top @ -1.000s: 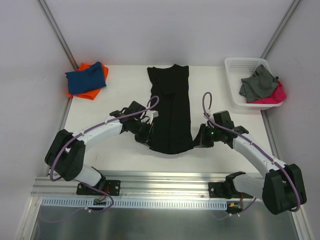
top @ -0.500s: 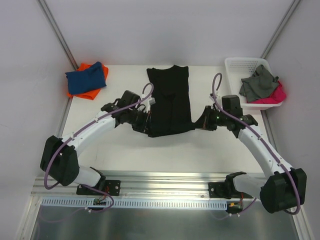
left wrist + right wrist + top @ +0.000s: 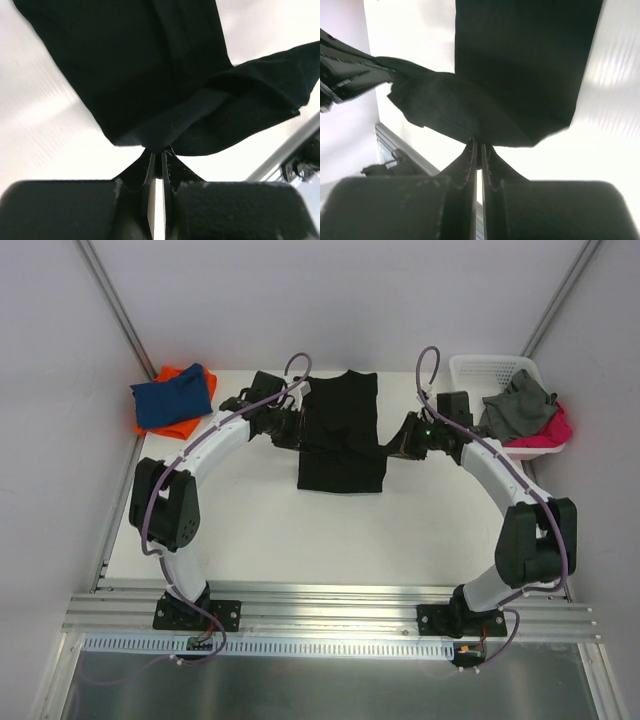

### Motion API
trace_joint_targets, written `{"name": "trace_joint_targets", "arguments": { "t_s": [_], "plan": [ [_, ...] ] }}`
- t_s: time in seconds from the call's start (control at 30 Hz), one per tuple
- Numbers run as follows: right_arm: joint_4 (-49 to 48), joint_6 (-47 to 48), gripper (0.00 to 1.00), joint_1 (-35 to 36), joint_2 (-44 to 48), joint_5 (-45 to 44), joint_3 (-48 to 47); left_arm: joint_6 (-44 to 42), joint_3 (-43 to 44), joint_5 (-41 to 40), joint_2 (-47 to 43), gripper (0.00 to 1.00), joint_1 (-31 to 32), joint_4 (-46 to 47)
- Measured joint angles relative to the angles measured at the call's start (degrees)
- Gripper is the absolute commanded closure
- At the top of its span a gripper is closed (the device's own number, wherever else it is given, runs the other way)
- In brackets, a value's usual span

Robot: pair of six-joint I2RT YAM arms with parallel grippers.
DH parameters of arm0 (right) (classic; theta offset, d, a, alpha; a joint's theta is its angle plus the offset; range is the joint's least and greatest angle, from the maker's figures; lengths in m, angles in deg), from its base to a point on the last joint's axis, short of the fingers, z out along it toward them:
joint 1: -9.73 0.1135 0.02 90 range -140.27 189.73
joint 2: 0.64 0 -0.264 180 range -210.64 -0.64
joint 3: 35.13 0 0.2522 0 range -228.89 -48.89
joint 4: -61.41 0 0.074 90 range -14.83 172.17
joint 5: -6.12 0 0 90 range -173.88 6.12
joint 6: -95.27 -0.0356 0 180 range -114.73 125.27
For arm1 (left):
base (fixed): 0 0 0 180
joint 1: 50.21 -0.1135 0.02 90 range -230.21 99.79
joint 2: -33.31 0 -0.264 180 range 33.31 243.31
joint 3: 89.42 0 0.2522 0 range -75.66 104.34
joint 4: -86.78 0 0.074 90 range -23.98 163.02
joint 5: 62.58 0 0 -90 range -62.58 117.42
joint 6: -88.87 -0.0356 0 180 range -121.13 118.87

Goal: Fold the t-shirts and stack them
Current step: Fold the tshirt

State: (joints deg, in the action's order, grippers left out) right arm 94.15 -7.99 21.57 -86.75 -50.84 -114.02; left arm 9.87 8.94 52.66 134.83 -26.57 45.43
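Observation:
The black t-shirt (image 3: 340,435) lies lengthwise at the table's far middle, its near half lifted and doubled back over the far half. My left gripper (image 3: 298,430) is shut on its left edge; the left wrist view has the cloth (image 3: 150,85) pinched at my left gripper (image 3: 158,152). On the right edge my right gripper (image 3: 392,447) is shut on the shirt (image 3: 520,75), which bunches at my right gripper (image 3: 479,145). A folded blue t-shirt (image 3: 174,397) rests on an orange t-shirt (image 3: 168,427) at the far left corner.
A white slotted basket (image 3: 468,375) stands at the far right with a grey garment (image 3: 515,405) and a pink one (image 3: 555,428) in it. Metal frame posts (image 3: 115,305) rise at both back corners. A rail (image 3: 330,625) runs along the near edge.
Both grippers have carried the shirt's near hem away from the bases toward the far end, folding the black t-shirt in half. Both arms now stretch out far.

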Motion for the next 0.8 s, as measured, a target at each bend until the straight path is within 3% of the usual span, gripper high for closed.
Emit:
{"name": "trace_joint_targets", "arguments": {
  "t_s": [0.3,0.63,0.67,0.7,0.73,0.77,0.8],
  "plan": [
    [-1.31,0.15,1.0,-1.75,-16.7,-0.04,-18.23,-0.61,12.26,-1.99,10.84,1.0,-2.27,0.5],
    [-3.13,0.17,0.99,-1.81,-27.67,-0.07,-27.56,-1.05,21.7,-3.93,19.74,1.0,-4.42,1.84],
    [-3.32,0.26,0.85,-1.81,-29.14,-0.09,-28.46,-1.05,22.53,-4.31,21.03,1.0,-4.59,1.95],
    [-3.28,0.48,0.68,-1.81,-30.49,-0.26,-29.4,-1.05,23.3,-4.74,22.38,0.67,-4.61,2.12],
    [-3.45,0.46,0.54,-1.81,-31.67,-0.66,-30.25,-1.51,24.11,-5.07,23.82,0.43,-4.61,2.19],
    [-3.43,0.76,0.43,-1.81,-33.38,-1.11,-31.41,-1.4,24.72,-5.62,24.96,0.28,-4.61,2.36],
    [-3.26,1.44,0.29,-1.81,-34.8,-1.53,-32.5,-1.4,25.27,-6.45,26.23,0.03,-4.61,2.51]
  ]
}}
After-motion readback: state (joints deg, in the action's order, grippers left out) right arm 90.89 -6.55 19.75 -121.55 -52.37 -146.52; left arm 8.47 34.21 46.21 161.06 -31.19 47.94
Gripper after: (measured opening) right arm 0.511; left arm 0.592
